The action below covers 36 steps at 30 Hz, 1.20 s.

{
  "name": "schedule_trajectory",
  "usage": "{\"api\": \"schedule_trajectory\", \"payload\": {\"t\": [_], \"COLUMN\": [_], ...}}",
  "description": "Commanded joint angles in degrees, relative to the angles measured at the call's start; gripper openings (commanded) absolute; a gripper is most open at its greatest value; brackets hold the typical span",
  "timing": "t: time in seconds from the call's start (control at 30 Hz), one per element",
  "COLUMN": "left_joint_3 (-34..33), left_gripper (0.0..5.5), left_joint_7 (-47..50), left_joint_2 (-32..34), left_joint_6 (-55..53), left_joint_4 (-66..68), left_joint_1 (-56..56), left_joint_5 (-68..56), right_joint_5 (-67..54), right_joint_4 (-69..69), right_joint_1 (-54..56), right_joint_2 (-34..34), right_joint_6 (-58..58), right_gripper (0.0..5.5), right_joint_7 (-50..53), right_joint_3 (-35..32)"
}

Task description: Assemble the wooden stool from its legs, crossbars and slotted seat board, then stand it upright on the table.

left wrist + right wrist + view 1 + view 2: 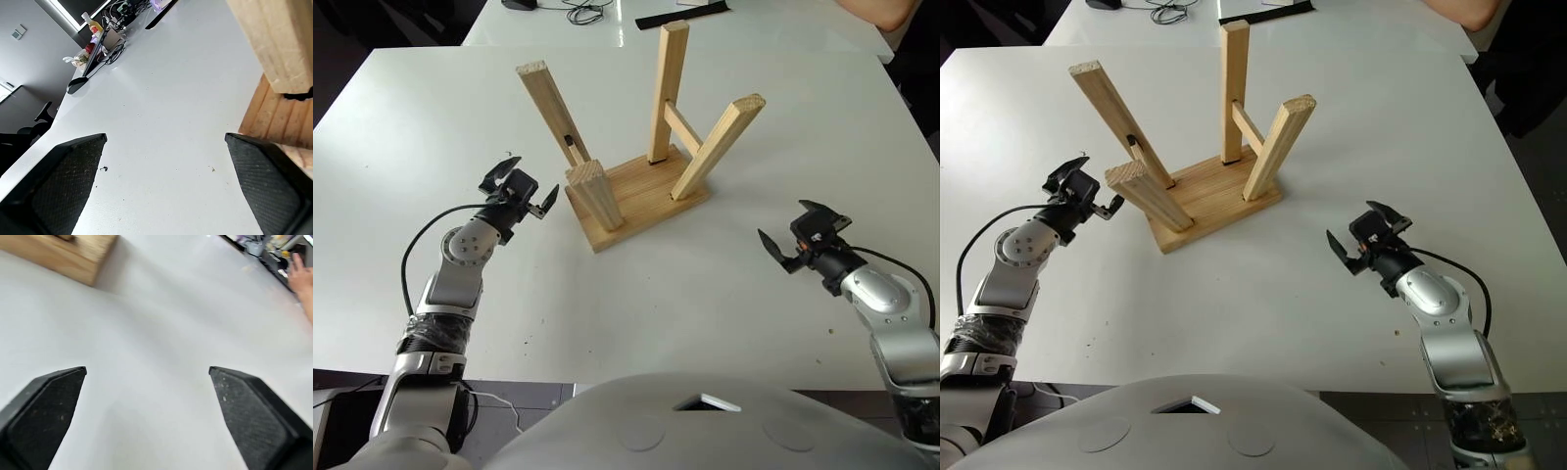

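The wooden stool [641, 201] lies upside down at the middle of the white table [431, 117], its seat board flat and its legs pointing up. The back left leg [553, 108] and front right leg [720, 147] lean outward. A crossbar [680, 125] joins the two right legs. My left gripper [524, 186] hovers open just left of the seat board, close to the short front leg [597, 196], holding nothing. In the left wrist view its fingers [58, 191] frame bare table with the board's edge [279, 117] beside them. My right gripper [798, 235] is open and empty, right of the stool.
A second white table behind carries cables [582, 10] and a black strip [680, 15]. A person's arm [881, 10] rests at the far right corner. Bare tabletop lies all around the stool, and the near table edge [607, 377] runs below both arms.
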<state>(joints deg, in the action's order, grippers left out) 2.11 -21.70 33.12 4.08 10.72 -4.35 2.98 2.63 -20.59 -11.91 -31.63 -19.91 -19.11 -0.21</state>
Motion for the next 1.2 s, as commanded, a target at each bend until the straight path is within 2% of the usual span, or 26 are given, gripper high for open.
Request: {"api": "schedule_trajectory", "payload": {"t": [0.03, 0.27, 0.43, 0.6, 0.7, 0.83, 1.07, 1.2], "left_joint_3": [2.13, 4.60, 4.72, 5.41, 5.75, 5.57, 6.40, 4.23], "left_gripper": [4.50, 4.50, 4.50, 4.50, 4.50, 4.50, 4.50, 4.50], "left_joint_7": [-2.98, -6.48, -7.29, -8.11, -8.60, -9.58, -12.96, -15.29], "left_joint_2": [-1.04, -2.68, -2.82, -3.42, -3.67, -3.49, -3.24, -2.58], "left_joint_6": [-3.79, -8.41, -9.16, -8.51, -7.58, -6.15, -4.39, -4.22], "left_joint_4": [-4.58, -11.92, -10.84, -8.33, -7.15, -7.48, -13.22, -15.65], "left_joint_1": [0.06, 1.02, 0.05, -1.83, -1.37, 1.22, 4.42, 5.96], "left_joint_5": [0.38, 0.18, 0.58, 0.99, 0.98, 0.10, -2.69, -5.90], "right_joint_5": [2.79, 4.71, 4.52, 2.63, 1.51, -0.08, -3.29, -4.36], "right_joint_4": [8.34, 22.22, 33.81, 38.50, 35.79, 24.02, 0.38, -8.83], "right_joint_1": [8.32, 19.33, 25.73, 25.53, 22.33, 13.06, -3.45, -11.49], "right_joint_2": [7.12, 13.91, 14.88, 14.88, 13.88, 8.50, 2.61, 0.67], "right_joint_6": [5.34, 14.97, 23.89, 29.89, 30.90, 29.09, 21.27, 17.21], "right_gripper": [4.64, 4.64, 4.64, 4.64, 4.64, 4.64, 4.64, 4.64], "right_joint_7": [7.60, 13.21, 8.54, 0.76, -4.26, -11.17, -14.30, -13.78], "right_joint_3": [1.24, 3.04, 6.37, 9.22, 10.90, 11.64, 9.13, 6.17]}}
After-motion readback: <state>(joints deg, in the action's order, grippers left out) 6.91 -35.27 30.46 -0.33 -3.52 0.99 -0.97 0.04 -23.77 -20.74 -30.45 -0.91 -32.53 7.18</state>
